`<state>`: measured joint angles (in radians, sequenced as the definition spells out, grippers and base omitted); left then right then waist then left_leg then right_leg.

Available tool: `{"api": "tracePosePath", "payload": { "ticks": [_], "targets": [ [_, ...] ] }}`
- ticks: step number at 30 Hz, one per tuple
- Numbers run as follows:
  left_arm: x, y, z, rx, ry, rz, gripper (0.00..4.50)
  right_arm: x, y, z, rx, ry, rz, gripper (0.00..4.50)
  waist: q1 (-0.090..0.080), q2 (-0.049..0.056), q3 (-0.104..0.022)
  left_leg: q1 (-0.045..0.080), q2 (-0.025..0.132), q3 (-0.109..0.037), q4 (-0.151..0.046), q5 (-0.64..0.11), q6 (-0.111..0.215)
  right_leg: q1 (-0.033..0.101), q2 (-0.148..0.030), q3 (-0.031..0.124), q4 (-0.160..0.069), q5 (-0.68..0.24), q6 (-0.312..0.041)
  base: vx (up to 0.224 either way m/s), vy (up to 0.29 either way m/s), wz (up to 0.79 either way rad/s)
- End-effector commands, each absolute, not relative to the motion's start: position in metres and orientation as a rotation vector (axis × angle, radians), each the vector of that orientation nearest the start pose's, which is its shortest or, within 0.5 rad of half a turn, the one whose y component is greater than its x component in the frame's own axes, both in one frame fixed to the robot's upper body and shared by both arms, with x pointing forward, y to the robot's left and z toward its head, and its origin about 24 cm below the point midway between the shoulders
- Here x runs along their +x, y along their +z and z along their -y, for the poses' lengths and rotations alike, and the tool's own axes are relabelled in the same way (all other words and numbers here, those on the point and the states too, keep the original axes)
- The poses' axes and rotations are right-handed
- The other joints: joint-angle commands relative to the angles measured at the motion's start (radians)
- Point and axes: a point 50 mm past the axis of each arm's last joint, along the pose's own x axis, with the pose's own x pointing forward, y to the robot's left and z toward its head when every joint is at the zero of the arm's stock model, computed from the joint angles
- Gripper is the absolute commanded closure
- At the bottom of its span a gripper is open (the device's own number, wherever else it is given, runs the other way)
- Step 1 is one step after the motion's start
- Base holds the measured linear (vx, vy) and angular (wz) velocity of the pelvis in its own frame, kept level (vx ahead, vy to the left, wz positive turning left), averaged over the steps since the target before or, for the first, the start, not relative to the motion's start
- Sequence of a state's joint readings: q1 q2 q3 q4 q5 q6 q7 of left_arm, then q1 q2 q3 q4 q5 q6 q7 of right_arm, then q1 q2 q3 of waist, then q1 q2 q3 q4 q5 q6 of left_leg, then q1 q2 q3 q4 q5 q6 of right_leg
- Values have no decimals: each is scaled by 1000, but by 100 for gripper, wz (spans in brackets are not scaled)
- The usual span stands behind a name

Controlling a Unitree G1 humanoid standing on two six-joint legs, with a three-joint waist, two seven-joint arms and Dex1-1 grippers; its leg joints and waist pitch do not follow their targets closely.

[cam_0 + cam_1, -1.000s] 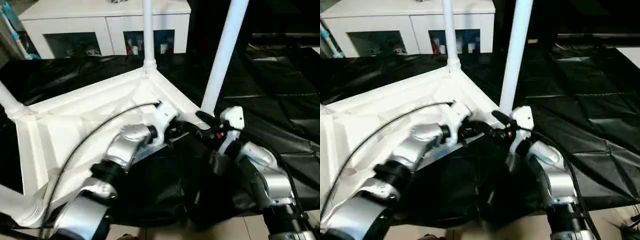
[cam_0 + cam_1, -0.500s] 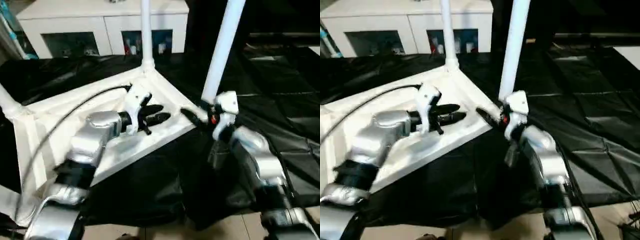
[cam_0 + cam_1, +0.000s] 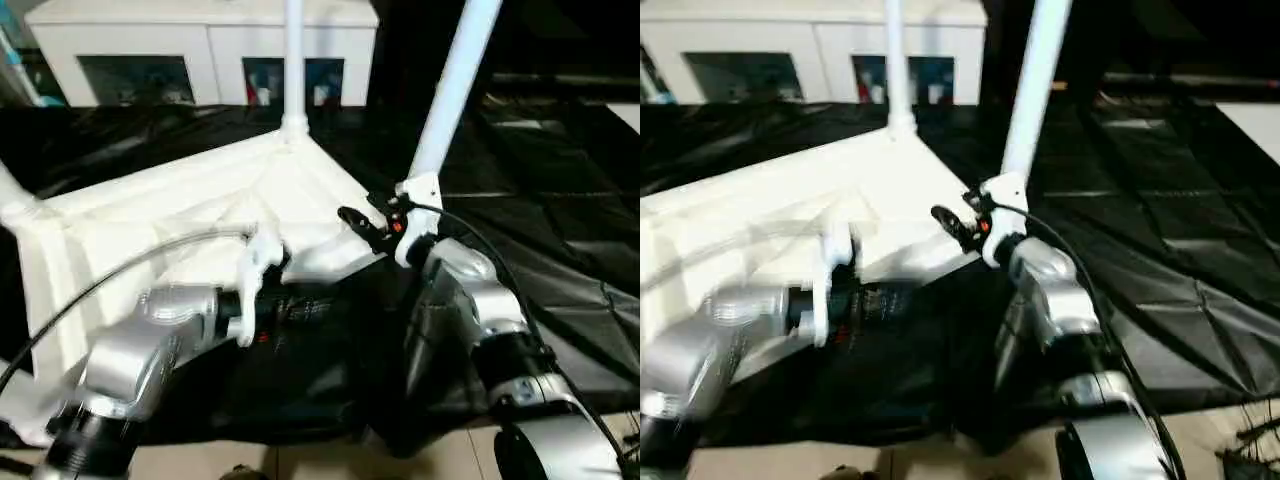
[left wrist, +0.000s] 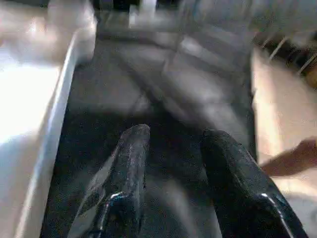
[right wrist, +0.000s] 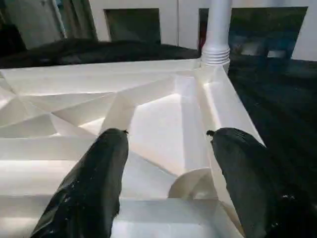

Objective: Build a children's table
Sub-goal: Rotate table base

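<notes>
The white table top (image 3: 150, 215) lies upside down on a black sheet, its ribbed underside (image 5: 148, 114) facing up. One white leg (image 3: 293, 60) stands in the far corner socket. A second leg (image 3: 452, 90) rises at the right corner, and a third (image 3: 12, 200) shows at the left edge. My right gripper (image 3: 358, 225) is open at the right corner, with its fingers (image 5: 99, 173) spread over the ribs and holding nothing. My left gripper (image 4: 176, 131) is open and empty. It hangs over the sheet just in front of the top's near edge (image 4: 54, 148).
The black sheet (image 3: 560, 180) covers the raised work surface around the table. A white cabinet with glass doors (image 3: 200, 40) stands behind it. Beige bare floor (image 3: 300, 460) shows at the near edge. A black cable (image 3: 130, 265) loops over my left forearm.
My left gripper has drawn back from over the table top, to above the sheet in front of its near edge. My right gripper stays open by the right corner. The camera has shifted slightly.
</notes>
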<state>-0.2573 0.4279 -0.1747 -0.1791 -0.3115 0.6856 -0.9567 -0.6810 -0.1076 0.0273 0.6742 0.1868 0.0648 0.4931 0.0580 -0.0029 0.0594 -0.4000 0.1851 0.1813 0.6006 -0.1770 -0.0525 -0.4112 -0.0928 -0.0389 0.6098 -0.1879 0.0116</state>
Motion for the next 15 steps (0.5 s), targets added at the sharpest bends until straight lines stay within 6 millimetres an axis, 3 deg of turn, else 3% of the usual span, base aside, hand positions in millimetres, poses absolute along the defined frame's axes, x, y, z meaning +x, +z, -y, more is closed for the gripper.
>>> {"api": "tracePosePath", "payload": {
  "ticks": [1, 5, 10, 11, 14, 15],
  "targets": [
    [255, 80, -131, 97, -1134, -421, 253, 368, 88, 108, 22, 564, -72, 149, -4, 1, -69, 34, 37, -1, -79, -152, 26, 42, -35, 29, -52, -107, -235, 0, 0, 0],
    [245, 60, -147, 148, -1025, -542, 253, 377, 88, 120, 8, 468, -82, 149, -4, -3, -69, 33, 35, -1, -80, -180, -2, 42, -33, 29, -50, -117, -218, 0, 0, 0],
    [237, 54, -156, 189, -988, -609, 253, 379, 87, 127, -17, 439, -82, 149, 2, -3, -72, 33, 34, 0, -76, -166, 6, 42, -30, 29, -47, -90, -218, 0, 0, 0],
    [235, 52, -160, 214, -981, -629, 253, 380, 86, 133, -34, 416, -84, 149, 3, 6, -70, 33, 33, -1, -77, -173, 2, 39, -28, 28, -47, -90, -219, 0, 0, 0],
    [234, 51, -163, 218, -970, -632, 253, 382, 87, 142, -35, 378, -83, 149, 4, 5, -69, 39, 33, 1, -76, -207, -11, 36, -26, 29, -49, -94, -226, 0, 0, 0],
    [234, 51, -163, 220, -965, -632, 253, 383, 87, 147, -43, 357, -83, 149, 6, 11, -69, 39, 32, 0, -76, -208, -14, 37, -26, 29, -47, -90, -226, 0, 0, 0]
  ]
}}
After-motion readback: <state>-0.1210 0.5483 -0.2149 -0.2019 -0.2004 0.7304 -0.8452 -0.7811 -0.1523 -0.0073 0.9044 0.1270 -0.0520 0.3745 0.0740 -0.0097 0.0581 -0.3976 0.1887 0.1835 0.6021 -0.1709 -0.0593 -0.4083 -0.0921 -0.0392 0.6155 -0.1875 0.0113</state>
